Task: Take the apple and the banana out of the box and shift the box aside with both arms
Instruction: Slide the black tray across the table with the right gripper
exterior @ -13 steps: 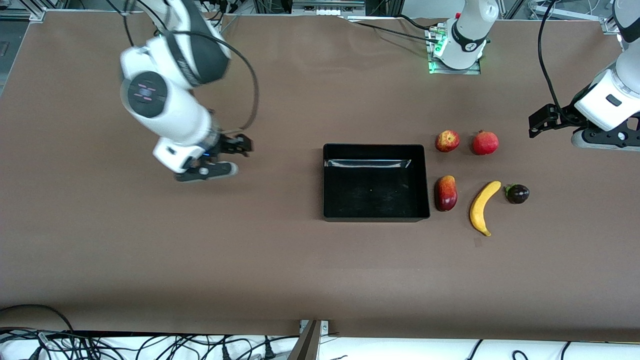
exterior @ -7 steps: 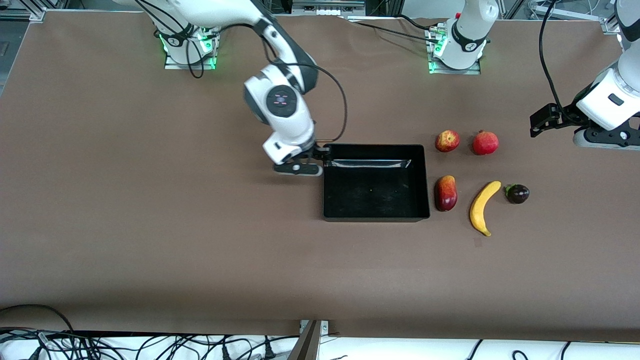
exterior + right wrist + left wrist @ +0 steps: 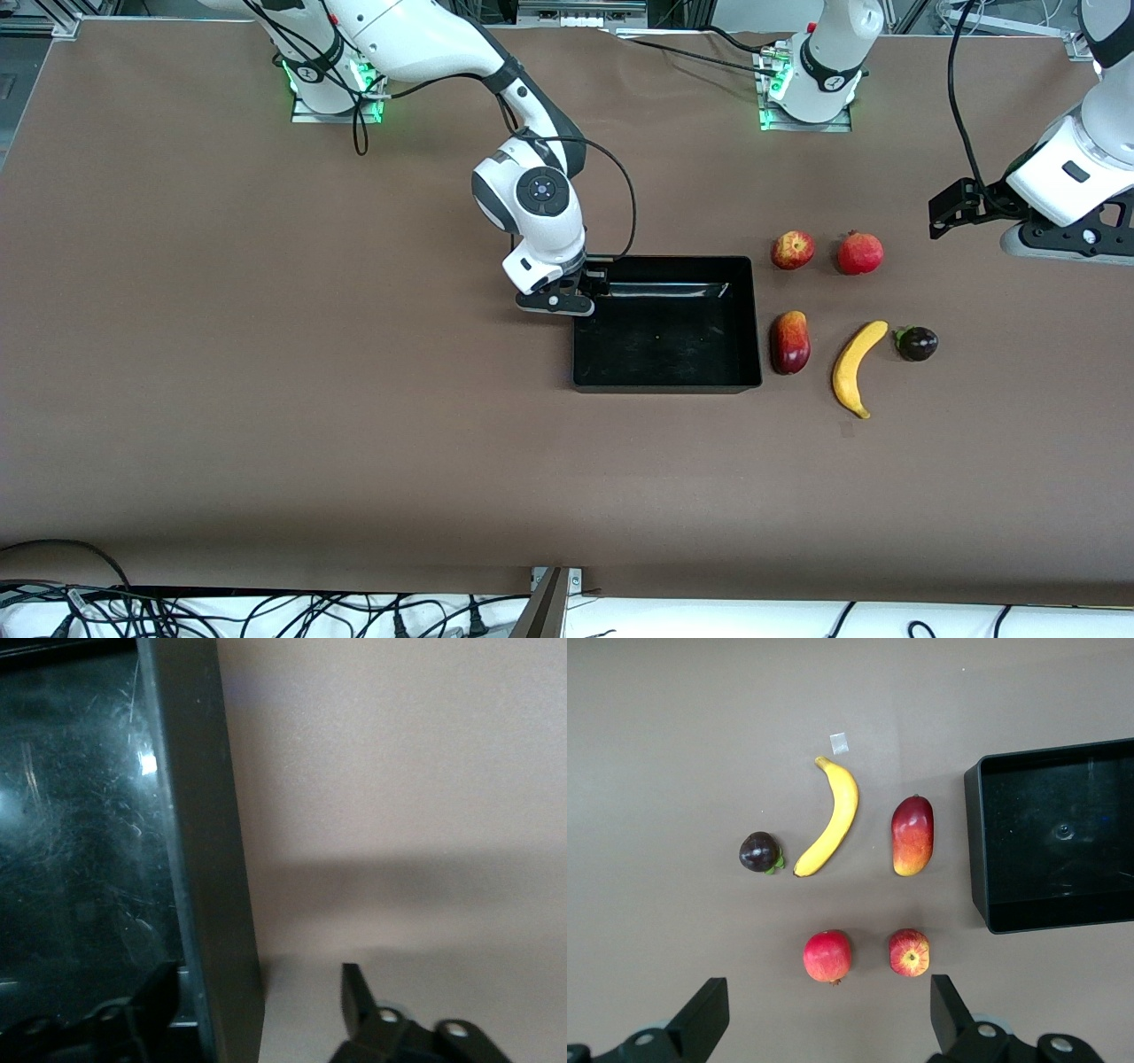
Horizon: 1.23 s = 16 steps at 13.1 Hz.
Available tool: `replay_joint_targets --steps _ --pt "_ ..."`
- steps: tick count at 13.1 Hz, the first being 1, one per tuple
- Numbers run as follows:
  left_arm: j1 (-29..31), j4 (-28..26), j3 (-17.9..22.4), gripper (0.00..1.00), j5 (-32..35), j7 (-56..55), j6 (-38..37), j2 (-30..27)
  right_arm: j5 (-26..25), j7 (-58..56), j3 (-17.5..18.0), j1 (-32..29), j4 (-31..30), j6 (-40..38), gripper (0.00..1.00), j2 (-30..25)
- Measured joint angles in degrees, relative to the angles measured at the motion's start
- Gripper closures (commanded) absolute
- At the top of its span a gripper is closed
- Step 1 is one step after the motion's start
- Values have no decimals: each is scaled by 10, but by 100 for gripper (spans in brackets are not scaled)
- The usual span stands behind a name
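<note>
The box (image 3: 666, 323) is already empty: the apple (image 3: 792, 250) and banana (image 3: 857, 367) lie on the counter (image 3: 266, 399) beside it, toward the left arm's end, the apple farther from the front camera than the banana. A mango (image 3: 789, 342) lies between the box and the banana, a pomegranate (image 3: 860, 252) sits beside the apple, and a dark mangosteen (image 3: 916, 343) lies beside the banana. What is left, as I judge it, is moving the box aside with the right arm.

The right hand (image 3: 580, 297) is down at the box's wall toward the right arm's end; in the right wrist view one finger is inside the wall and one outside, with gaps showing, so it straddles the wall without pinching it.

The left hand (image 3: 824, 1014) hangs wide open and empty over the counter near the fruit, well apart from the box, waiting.
</note>
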Motion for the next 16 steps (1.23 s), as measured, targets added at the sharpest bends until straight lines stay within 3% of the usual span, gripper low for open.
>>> replay_joint_targets --steps 7,10,12,16 --pt "0 4 1 0 0 0 -4 0 -2 -9 -3 1 7 -8 100 -2" --pt "0 4 1 0 0 0 -13 0 -4 -58 -37 -5 16 -62 100 -25" --pt "0 5 1 0 0 0 -31 0 -4 -119 -55 -32 19 -103 100 -55" --pt "0 5 1 0 0 0 -45 0 -4 -288 -65 -148 12 -171 100 -103"
